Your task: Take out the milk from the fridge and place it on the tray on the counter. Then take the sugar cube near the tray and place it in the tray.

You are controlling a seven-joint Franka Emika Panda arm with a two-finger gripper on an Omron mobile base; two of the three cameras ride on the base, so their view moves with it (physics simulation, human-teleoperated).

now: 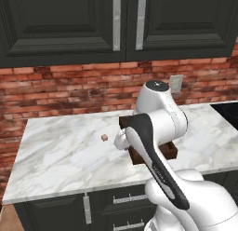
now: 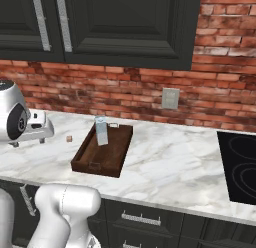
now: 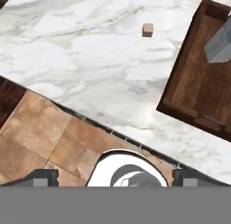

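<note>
While milk (image 2: 101, 130) stands in tray (image 2: 85, 159), sugar cube (image 2: 69, 138) beside.

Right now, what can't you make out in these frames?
- Tray, left base view: mostly hidden behind the arm; the milk is covered there.
- Milk, hand view: cut off by the right edge, as is the tray's far side.
- Sugar cube: too small in every view to tell its faces or exact tilt.
- Gripper, hand view: fingertips cropped at the bottom edge; they stand wide apart, holding nothing.
- Cooktop, right base view: cut off by the right edge.
</note>
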